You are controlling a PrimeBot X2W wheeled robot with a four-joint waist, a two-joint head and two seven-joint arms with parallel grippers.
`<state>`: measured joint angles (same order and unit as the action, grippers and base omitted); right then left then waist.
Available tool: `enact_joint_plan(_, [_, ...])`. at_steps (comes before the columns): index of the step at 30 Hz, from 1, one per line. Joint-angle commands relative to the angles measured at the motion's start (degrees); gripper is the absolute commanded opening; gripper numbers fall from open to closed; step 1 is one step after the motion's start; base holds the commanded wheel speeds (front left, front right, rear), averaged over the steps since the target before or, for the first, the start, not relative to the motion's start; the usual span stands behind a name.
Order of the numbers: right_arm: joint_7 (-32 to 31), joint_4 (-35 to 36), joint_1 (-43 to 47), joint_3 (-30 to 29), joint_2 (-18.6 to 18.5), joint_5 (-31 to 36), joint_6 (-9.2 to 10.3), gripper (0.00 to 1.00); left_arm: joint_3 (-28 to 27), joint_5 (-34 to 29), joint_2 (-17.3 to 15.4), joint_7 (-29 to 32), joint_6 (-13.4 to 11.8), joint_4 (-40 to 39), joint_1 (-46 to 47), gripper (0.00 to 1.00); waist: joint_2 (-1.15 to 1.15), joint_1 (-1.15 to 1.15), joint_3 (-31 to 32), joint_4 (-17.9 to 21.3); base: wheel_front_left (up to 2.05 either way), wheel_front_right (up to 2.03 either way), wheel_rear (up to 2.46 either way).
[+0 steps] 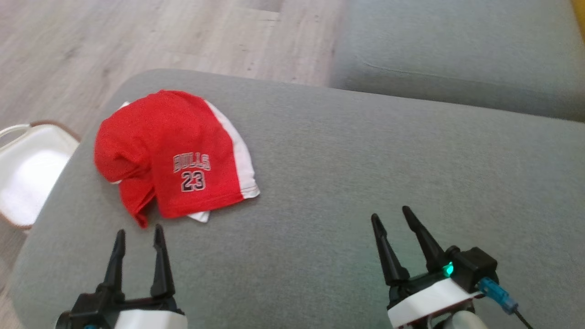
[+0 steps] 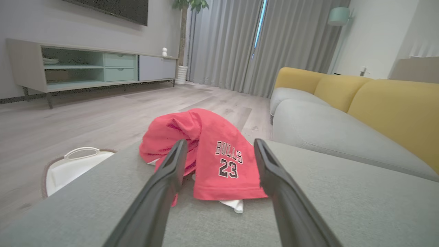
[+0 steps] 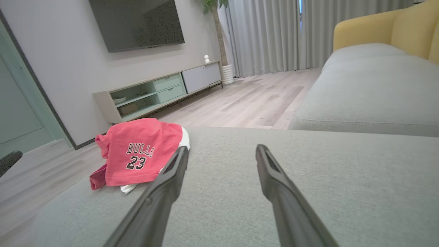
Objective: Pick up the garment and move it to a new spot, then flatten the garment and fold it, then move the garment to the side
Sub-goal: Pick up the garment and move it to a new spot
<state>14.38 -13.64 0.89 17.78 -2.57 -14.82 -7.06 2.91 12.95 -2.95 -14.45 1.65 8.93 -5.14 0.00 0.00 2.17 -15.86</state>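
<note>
**Grey cushion [image 1: 347, 183]: garment [image 1: 169, 151] bunched near its left corner, not gripped**

Left gripper [image 1: 139, 230] and right gripper [image 1: 390, 213] are both spread wide and empty, fingers aimed across the cushion. Looks like a ready pose before the pick. The garment lies crumpled just ahead of the left fingertips, not touching, and well apart from the right gripper. White basket [image 1: 27, 169] sits on the floor past the left edge.

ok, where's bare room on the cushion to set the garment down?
Biggest free patch: the grey cushion right of the garment, bordered by the sofa seat beyond and the right tool on the near side. There is a smaller bare strip between the left tool and the right tool. Crowded: the left end, where the garment lies just ahead of the left tool.
</note>
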Motion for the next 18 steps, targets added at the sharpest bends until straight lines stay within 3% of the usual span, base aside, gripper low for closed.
enact_joint_plan(1, [0.6, 1.7, -1.3, 1.4, -0.3, -0.3, -0.43, 1.00, -2.4, -0.7, 0.1, -0.5, -0.3, -2.0, 1.6, 1.00, 0.00, 0.00, 0.2, -1.0, 0.00, 0.00, 0.00])
enact_joint_plan(9, [0.6, 1.3, -0.9, 3.4, -0.3, -1.3, -0.43, 1.00, -3.1, -0.6, 0.1, -0.5, -0.6, -2.6, 1.1, 1.00, 0.00, 0.00, 0.9, -4.1, 0.00, 0.00, 0.00])
enact_joint_plan(18, [0.6, 1.3, -1.2, 3.9, -0.3, -1.8, -0.43, 1.00, -3.9, -0.7, 0.1, -0.5, -0.4, -3.4, 0.7, 1.00, 0.00, 0.00, 0.9, -4.3, 0.00, 0.00, 0.00])
